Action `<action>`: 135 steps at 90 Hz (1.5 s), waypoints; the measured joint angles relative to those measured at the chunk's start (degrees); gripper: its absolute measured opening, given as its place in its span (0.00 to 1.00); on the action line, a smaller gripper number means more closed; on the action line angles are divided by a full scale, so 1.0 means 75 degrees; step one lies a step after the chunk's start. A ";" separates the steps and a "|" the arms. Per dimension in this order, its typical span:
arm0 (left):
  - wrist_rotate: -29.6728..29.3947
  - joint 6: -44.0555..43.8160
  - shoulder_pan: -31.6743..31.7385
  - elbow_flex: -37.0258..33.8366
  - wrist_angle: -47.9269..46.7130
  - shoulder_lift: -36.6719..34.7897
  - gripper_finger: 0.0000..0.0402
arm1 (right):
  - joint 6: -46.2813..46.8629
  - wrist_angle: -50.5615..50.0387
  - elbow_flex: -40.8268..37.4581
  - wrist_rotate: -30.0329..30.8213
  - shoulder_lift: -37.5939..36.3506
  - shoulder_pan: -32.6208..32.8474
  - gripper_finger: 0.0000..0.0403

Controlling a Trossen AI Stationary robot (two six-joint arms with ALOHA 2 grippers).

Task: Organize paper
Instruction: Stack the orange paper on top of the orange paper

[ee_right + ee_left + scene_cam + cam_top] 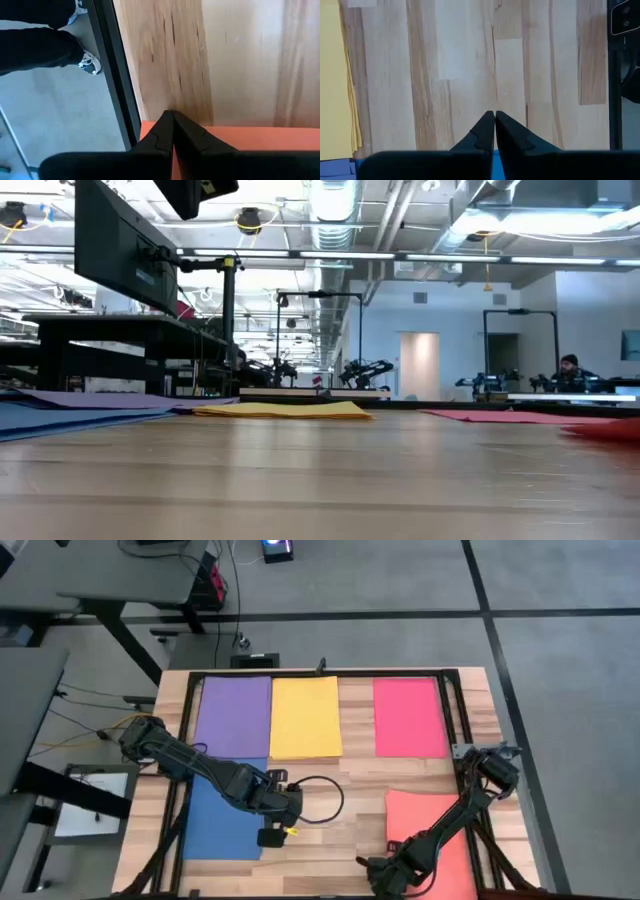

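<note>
Your left claw (494,116) is pinched closed on nothing, its tips meeting over bare wood of the table (355,775). Just behind and under it lies the blue sheet (222,820), whose edge peeks in beside the fingers in the left wrist view; the yellow sheet (305,717) lies off to one side of the claw, a few stacked edges showing, so it may be more than one sheet. Beyond the yellow one, farther from the claw, sits the purple sheet (235,716), touching or nearly touching it along their long edges. Your right claw (173,116) is also closed and empty, its tips hovering at the edge of the orange sheet (432,830), with bare wood ahead of it and the black frame rail (116,70) of the table just to its side. The red-pink sheet (409,717) lies well away from that claw, across the table near the far rail. Past the rail, the right wrist view catches a person's dark trouser leg and shoe (87,63) on the grey floor. A white printed sheet (92,802) rests off the table beyond the left arm; its writing is too small to read, and no brand or label is legible anywhere.
</note>
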 joint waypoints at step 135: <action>0.0340 0.1301 0.0000 0.3887 0.5446 0.5963 0.00 | 0.3311 -0.1613 -0.1931 0.1085 -0.2342 0.3029 0.00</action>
